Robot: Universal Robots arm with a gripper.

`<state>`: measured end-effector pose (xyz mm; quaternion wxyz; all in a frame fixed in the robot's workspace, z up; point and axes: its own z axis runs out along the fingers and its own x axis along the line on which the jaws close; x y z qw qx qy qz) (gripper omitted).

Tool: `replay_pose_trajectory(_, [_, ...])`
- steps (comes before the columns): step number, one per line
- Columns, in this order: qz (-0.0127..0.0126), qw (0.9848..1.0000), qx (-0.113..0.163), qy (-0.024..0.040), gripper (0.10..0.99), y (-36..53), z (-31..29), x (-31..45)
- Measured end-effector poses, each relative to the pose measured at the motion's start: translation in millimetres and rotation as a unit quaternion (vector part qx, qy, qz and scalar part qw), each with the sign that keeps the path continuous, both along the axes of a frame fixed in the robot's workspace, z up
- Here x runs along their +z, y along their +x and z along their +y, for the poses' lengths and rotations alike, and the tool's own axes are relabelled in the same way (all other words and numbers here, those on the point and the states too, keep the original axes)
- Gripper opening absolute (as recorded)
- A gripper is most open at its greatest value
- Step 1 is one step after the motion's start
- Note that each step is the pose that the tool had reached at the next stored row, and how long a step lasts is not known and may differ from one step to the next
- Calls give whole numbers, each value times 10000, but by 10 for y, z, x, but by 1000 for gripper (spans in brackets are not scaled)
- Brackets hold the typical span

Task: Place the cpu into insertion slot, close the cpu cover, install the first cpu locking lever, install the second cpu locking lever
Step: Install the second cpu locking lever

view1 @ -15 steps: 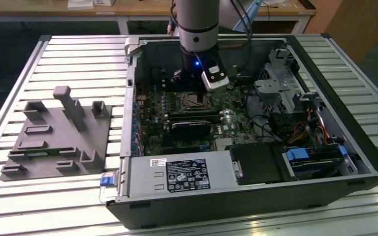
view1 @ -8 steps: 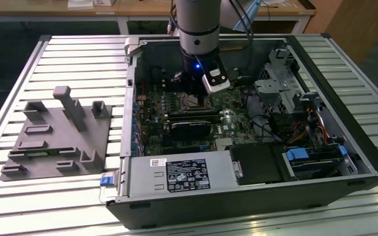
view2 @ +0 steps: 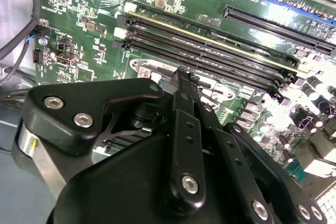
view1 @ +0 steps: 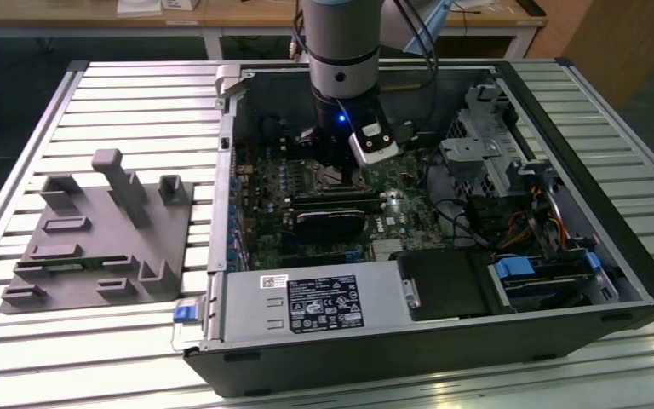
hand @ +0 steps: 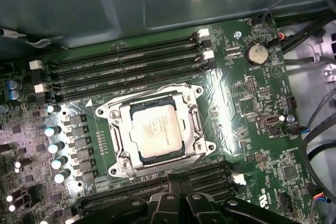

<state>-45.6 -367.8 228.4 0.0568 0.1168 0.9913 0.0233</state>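
The cpu (hand: 157, 130) sits seated in the insertion slot (hand: 118, 145), framed by the cpu cover (hand: 190, 124). The gripper (view2: 184, 85) hovers just above, fingers pressed together on nothing

Pale square cpu (hand: 157, 130) flat in insertion slot (hand: 114, 135), under closed silvery cpu cover (hand: 190, 125).
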Motion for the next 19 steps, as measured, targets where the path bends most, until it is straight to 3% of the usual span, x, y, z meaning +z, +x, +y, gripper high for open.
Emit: replay_pose_trajectory(19, [1,10000,0,-1,106,-6,-7,-15])
